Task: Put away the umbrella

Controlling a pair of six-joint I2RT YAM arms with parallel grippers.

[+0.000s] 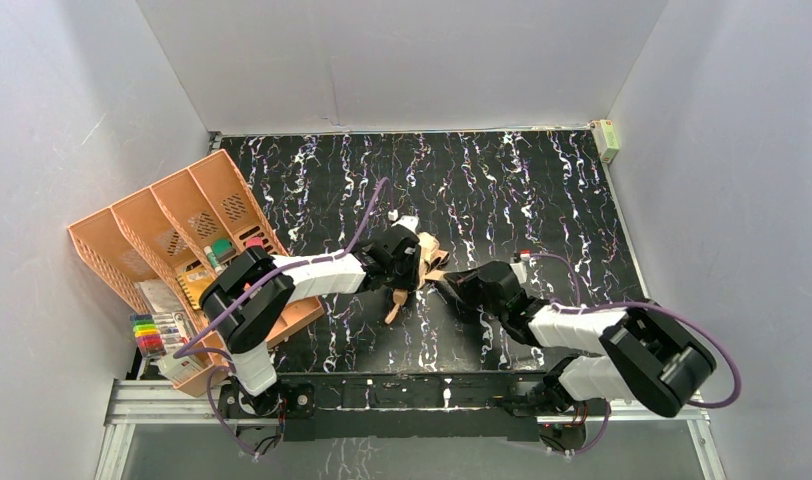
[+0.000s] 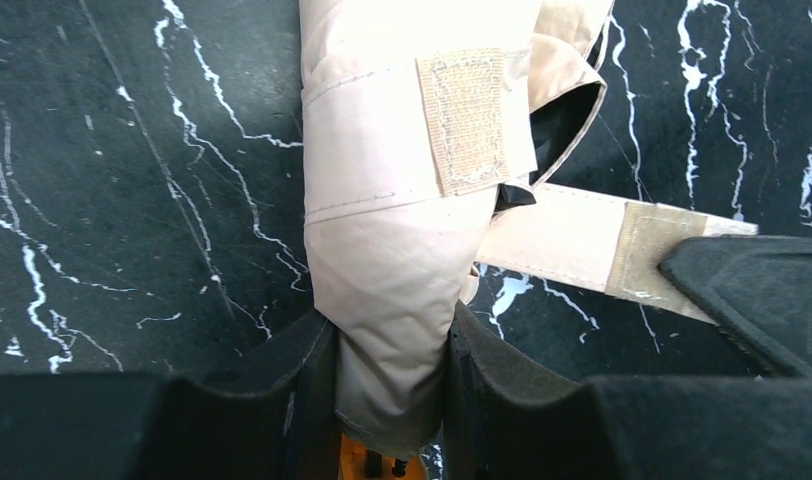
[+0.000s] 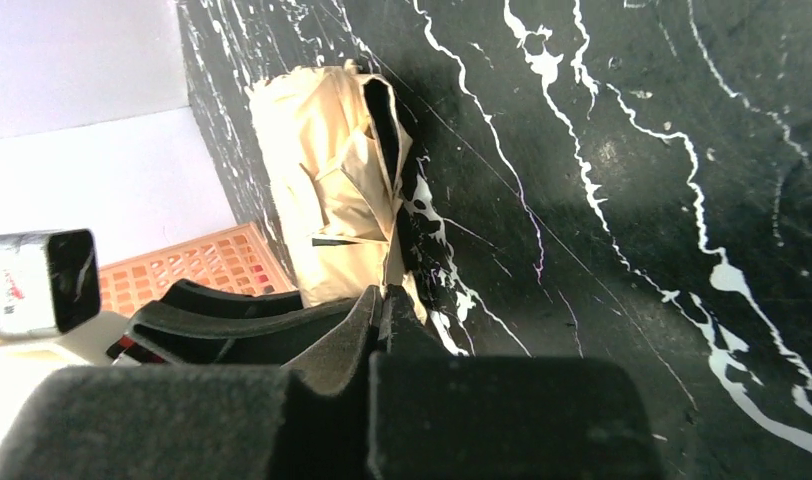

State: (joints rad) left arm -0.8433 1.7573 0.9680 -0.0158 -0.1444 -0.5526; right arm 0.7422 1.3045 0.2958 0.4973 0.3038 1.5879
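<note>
The umbrella [image 1: 420, 265] lies folded on the black marbled table, a tan bundle with a black inner fold showing [image 3: 332, 200]. My left gripper [image 2: 387, 345] is shut on the rolled canopy [image 2: 392, 230], pads pressed against both sides of the cloth. A velcro patch [image 2: 467, 120] sits on the wrap around the bundle. The tan strap [image 2: 562, 235] runs out to the right. My right gripper [image 3: 384, 300] is shut on the strap's end, with a thin tan edge showing between the pads. One of its black fingers [image 2: 762, 290] shows in the left wrist view, covering the strap's tip.
An orange plastic organizer [image 1: 182, 230] with several compartments leans at the left wall, with coloured markers [image 1: 152, 335] at its near end. Its mesh side [image 3: 202, 265] shows behind the umbrella. A small pale box [image 1: 607, 138] sits in the back right corner.
</note>
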